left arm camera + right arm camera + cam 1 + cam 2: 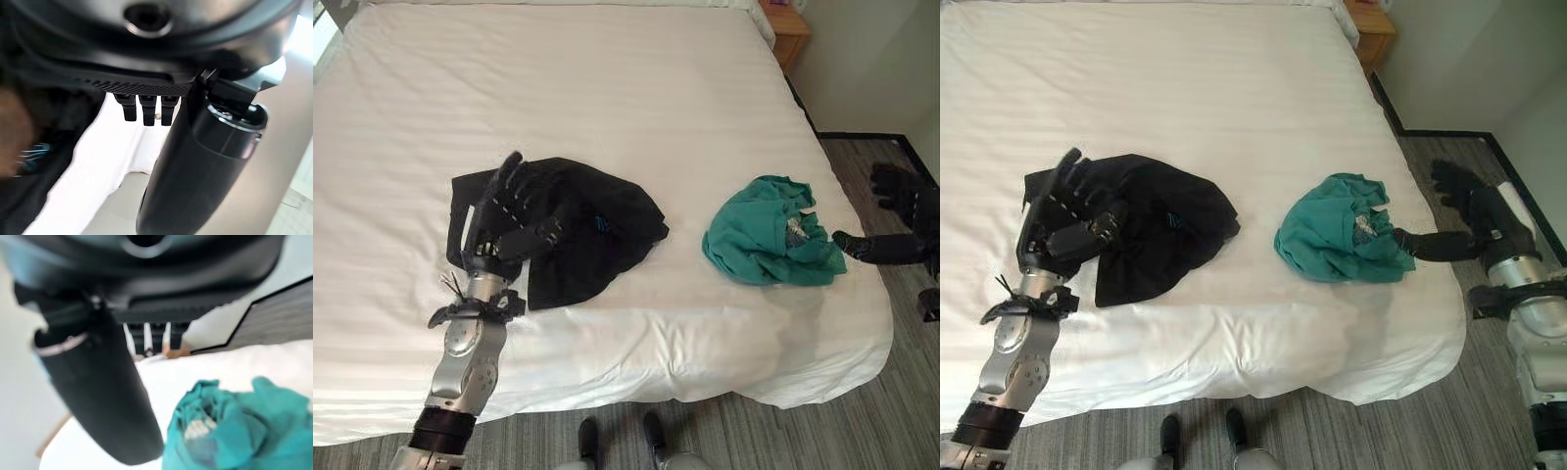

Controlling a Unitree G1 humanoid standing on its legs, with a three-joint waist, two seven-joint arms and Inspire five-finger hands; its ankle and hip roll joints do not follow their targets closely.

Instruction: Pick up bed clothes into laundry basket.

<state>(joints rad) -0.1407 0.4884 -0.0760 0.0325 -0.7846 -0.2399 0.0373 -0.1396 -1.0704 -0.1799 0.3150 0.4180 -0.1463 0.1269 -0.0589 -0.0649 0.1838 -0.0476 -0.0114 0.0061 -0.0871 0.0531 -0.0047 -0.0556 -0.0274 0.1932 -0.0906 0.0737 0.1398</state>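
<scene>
Left arm rises from near left, wrist straight. Left hand (514,211) held over the bed's left part, fingers extended and slightly spread, thumb out to the right. Right arm enters from right. Right hand (1469,211) fingers straight, thumb stretched left, hand relaxed.

A bedroom — most likely in a home or a hotel. A wide bed (607,88) made up with a plain white striped sheet takes up most of the room; a wooden nightstand (786,29) stands at its far corner against a pale wall with a dark skirting board (1449,132). Grey wood-look flooring (1430,431) runs beside and before the bed — loose clothes lie on the sheet.
</scene>
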